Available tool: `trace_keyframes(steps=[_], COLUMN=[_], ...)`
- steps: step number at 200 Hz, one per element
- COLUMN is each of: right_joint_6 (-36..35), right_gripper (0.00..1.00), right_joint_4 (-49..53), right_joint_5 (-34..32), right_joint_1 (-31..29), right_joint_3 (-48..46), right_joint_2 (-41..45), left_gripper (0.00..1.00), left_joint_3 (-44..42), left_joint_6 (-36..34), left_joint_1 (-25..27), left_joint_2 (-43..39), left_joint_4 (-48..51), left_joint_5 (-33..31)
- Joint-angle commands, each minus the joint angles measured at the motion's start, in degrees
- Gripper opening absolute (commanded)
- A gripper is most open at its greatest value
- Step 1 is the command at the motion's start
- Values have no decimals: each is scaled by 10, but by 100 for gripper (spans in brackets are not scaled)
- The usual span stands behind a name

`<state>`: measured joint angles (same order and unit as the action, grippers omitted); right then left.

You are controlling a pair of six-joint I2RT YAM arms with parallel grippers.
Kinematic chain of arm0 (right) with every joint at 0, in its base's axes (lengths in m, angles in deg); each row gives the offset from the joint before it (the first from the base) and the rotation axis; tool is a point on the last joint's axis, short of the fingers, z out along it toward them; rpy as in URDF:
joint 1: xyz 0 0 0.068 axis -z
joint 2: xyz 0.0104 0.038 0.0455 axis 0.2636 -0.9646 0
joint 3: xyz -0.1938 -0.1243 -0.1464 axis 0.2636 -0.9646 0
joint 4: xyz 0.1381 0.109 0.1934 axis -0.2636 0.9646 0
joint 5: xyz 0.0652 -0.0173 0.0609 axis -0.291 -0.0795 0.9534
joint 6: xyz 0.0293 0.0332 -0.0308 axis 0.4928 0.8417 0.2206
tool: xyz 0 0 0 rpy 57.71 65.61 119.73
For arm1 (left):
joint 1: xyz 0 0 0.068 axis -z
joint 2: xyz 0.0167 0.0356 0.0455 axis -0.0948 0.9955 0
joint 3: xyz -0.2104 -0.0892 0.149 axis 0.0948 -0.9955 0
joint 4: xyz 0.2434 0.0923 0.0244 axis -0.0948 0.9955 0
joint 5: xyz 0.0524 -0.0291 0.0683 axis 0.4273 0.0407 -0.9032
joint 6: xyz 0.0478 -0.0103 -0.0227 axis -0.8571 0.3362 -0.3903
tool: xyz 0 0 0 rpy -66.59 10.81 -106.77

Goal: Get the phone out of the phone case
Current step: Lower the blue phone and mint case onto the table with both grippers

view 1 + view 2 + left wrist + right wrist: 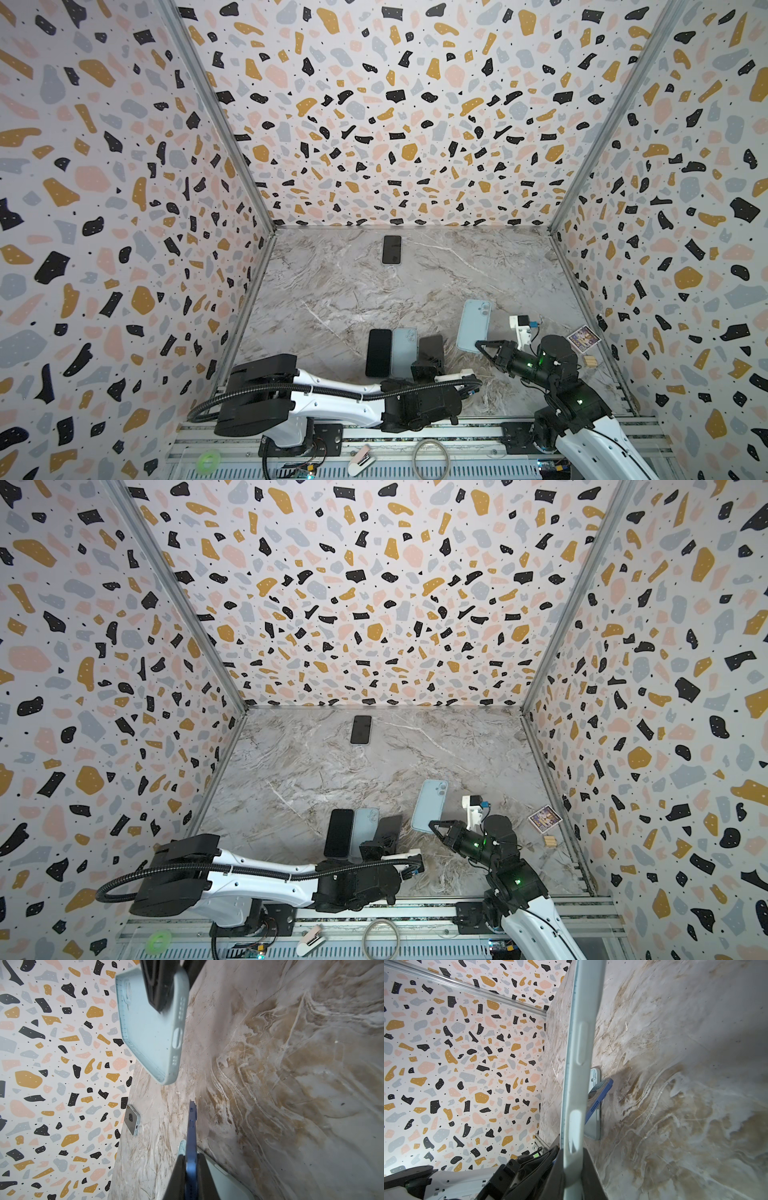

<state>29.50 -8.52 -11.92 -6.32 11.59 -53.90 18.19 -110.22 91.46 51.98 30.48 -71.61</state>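
One blue phone is sitting out of its case, clamped edge-on between the closed-in fingers of the left gripper near the front of the table. Just to its right and apart from it, the pale blue case is hanging empty, pinched at its near edge by the right gripper. Beside the phone, a pale blue device and a black phone are lying side by side. Another dark phone is lying far back.
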Motion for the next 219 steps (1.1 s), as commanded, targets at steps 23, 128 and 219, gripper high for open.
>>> trace_keyframes(steps=[23,128,219], right_joint_6=[-15,-12,-15], right_gripper=[0,0,0], right_joint_4=[15,14,-24], right_joint_5=[12,18,19], right_joint_1=[2,2,2], right_joint_3=[16,-28,-83], right_joint_2=[3,8,-29], left_gripper=[0,0,10], left_joint_3=[-4,-9,-22], left_joint_6=[5,14,44], left_joint_1=[4,3,3], left_joint_2=[9,52,68], left_joint_4=[-47,-61,-72], left_joint_5=[-14,-12,16])
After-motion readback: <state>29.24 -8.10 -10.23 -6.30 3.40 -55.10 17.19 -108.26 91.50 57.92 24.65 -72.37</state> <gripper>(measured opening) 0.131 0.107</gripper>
